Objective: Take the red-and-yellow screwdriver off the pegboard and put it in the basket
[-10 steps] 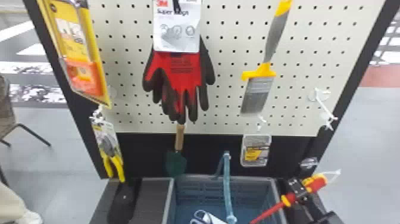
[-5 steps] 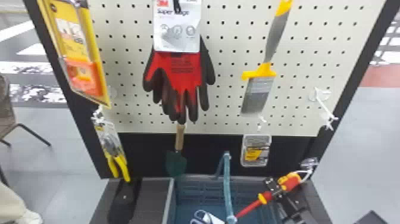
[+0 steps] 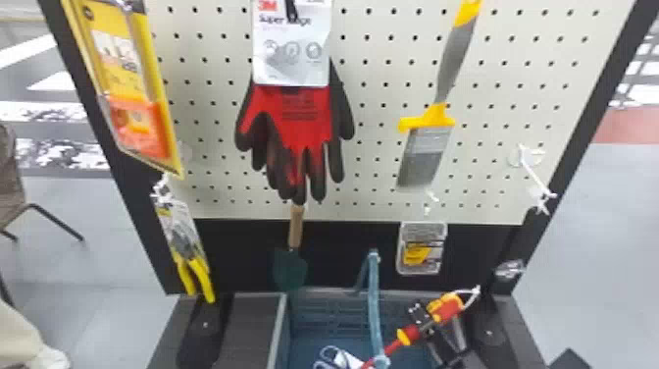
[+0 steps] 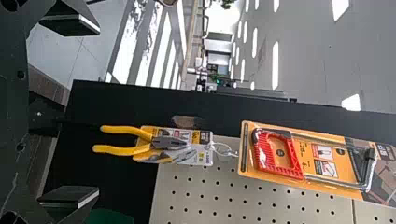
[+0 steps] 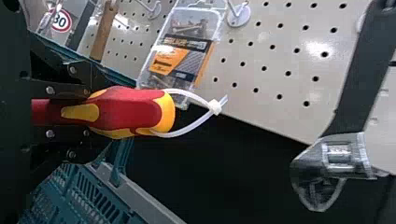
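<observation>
Red and yellow, the screwdriver (image 3: 448,308) is off the pegboard (image 3: 375,127), clasped by the handle between the black fingers of the right gripper (image 3: 425,321), over the right part of the basket (image 3: 282,333). Its shaft slants down and leftward across the basket's opening, and a white tie (image 3: 471,291) loops from the butt of the handle. The left gripper (image 4: 99,113) has its fingers spread well apart, with nothing between them, near the yellow-handled pliers (image 4: 122,150).

Within the basket lies a white-and-blue item (image 3: 341,358), hard to make out, near the blue carrying handle (image 3: 374,304) standing up. Just behind hang a dark green trowel (image 3: 289,270) and a small clear box (image 3: 420,255). Higher up are red-and-black gloves (image 3: 299,118), a yellow-and-grey brush (image 3: 426,152) and, at the left, a packaged saw (image 3: 130,88). Farther off, a chair (image 3: 11,176) stands on the pale floor (image 3: 98,235).
</observation>
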Controlling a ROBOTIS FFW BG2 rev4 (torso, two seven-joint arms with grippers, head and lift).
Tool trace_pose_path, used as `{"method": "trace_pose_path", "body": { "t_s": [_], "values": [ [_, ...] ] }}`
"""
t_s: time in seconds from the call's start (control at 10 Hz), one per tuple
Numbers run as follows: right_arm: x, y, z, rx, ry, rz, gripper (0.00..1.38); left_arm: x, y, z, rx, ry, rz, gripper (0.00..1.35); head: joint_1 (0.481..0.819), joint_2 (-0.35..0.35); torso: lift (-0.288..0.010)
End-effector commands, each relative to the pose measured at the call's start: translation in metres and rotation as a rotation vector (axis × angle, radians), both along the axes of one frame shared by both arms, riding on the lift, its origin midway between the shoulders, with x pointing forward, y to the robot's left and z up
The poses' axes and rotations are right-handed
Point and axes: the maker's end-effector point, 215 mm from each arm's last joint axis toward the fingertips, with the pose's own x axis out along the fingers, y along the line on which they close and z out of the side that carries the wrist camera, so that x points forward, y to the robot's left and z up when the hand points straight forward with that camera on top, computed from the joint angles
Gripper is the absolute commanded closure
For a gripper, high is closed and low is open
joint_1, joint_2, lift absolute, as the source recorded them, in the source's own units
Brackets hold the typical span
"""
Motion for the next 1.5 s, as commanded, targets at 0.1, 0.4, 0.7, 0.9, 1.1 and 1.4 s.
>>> {"method": "trace_pose_path", "body": {
  "t_s": [0.1,0.4,0.7,0.9,1.1,1.4],
  "values": [
    [0.001,0.009,-0.01,-0.048,0.008,0.031,1.14,0.0,0.0,-0.002,-0.003,0.003,0.0,0.1,0.549,0.0,-0.1],
    [0.003,0.018,-0.036,-0.098,0.04,0.072,1.14,0.001,-0.002,-0.004,-0.009,0.003,-0.003,0.1,0.549,0.0,-0.1],
    [0.014,0.016,-0.048,-0.135,0.041,0.067,1.14,0.001,-0.006,-0.007,-0.017,0.006,-0.009,0.1,0.549,0.0,-0.1],
    [0.029,0.006,-0.037,-0.153,0.001,0.03,1.06,0.002,-0.006,-0.007,-0.019,0.007,-0.01,0.1,0.549,0.0,-0.1],
    [0.042,0.003,-0.024,-0.181,-0.047,0.033,0.09,0.002,-0.006,-0.007,-0.02,0.006,-0.013,0.1,0.549,0.0,-0.1],
    [0.041,0.002,-0.025,-0.169,-0.044,0.032,0.24,0.002,-0.007,-0.007,-0.023,0.005,-0.013,0.1,0.549,0.0,-0.1]
  ]
}}
